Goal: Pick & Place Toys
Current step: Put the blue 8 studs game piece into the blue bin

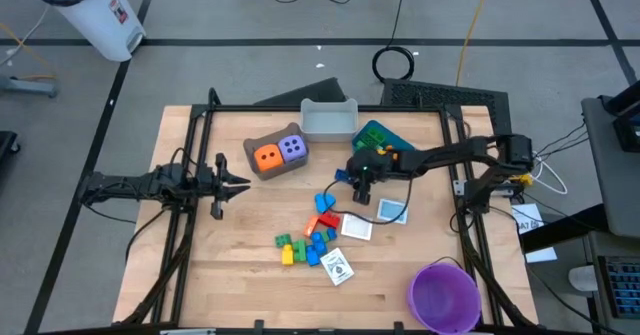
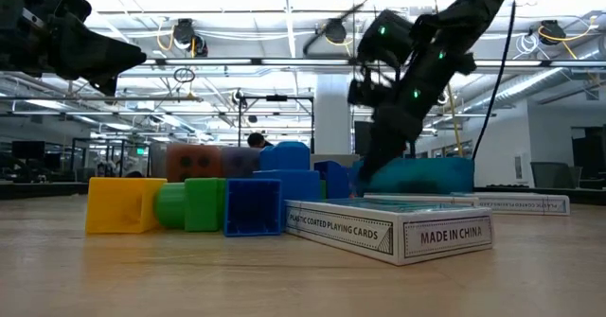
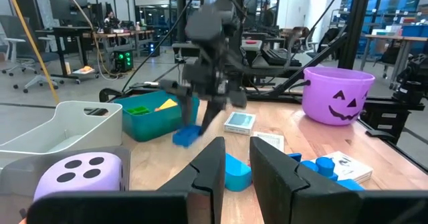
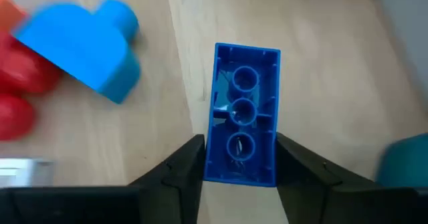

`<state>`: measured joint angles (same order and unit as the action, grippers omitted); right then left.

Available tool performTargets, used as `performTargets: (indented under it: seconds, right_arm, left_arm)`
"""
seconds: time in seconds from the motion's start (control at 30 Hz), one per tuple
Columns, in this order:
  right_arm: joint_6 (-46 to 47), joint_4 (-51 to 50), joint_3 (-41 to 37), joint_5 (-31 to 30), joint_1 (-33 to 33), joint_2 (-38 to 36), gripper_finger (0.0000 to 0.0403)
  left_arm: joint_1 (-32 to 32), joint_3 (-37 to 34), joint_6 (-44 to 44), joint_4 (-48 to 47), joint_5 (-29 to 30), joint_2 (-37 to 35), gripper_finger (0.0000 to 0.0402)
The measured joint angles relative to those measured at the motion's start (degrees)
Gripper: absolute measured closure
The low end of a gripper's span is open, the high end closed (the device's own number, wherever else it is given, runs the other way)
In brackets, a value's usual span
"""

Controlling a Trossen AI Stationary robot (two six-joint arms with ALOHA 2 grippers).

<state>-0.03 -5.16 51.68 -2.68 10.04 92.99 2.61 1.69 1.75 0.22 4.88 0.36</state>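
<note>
Blue brick [image 4: 242, 114] gripped in right gripper [image 4: 239, 158] jaws, above surface [image 4: 321, 63]; carry step. Next: release over teal bin [image 1: 385, 138]. Left gripper [image 3: 234, 165] idle, jaws slightly apart.

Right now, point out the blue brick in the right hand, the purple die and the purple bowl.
blue brick [image 4: 241, 114]: right wrist view, hollow underside.
purple die [image 1: 292, 147]: high view, top face.
purple bowl [image 1: 443, 293]: high view, inside wall.

A robotics lab: open hall with ceiling strip lights [image 2: 237, 9], desks with monitors [image 3: 67, 7], concrete floor [image 1: 250, 15].
</note>
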Motion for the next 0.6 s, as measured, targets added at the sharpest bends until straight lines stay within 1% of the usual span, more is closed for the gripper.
performTargets:
  seconds: [0.13,0.2,0.27,0.33,0.43,0.5,0.6]
  right_arm:
    - [-0.11,-2.04,0.0,-0.04,0.0,-6.6,0.0267]
    - [-0.24,-5.03,0.02,-0.66,0.2,-10.51,0.0267]
    - [-0.83,-8.76,0.02,-3.74,0.71,-13.95,0.0266]
    - [-1.24,-13.66,0.02,-8.13,1.65,-17.22,0.026]
    - [-1.49,-20.01,0.04,-13.38,3.97,-21.04,0.0258]
    - [-0.78,-24.24,0.04,-14.92,5.95,-22.8,0.0263]
    - [0.11,-29.49,-0.05,-15.27,9.35,-24.67,0.0267]
  left_arm:
    - [0.0,0.0,0.01,-0.01,0.01,0.0,0.0325]
    - [-0.02,0.0,-0.01,-0.01,0.03,0.0,0.0325]
    - [-0.01,-0.02,-0.01,-0.01,0.03,0.0,0.0325]
    - [-0.02,-0.01,-0.01,0.0,0.05,0.0,0.0325]
    - [-0.02,-0.02,0.01,-0.01,0.07,0.0,0.0325]
    - [-0.02,-0.02,-0.01,-0.01,0.07,0.0,0.0325]
    - [-0.02,0.0,0.0,-0.01,0.1,0.0,0.0325]
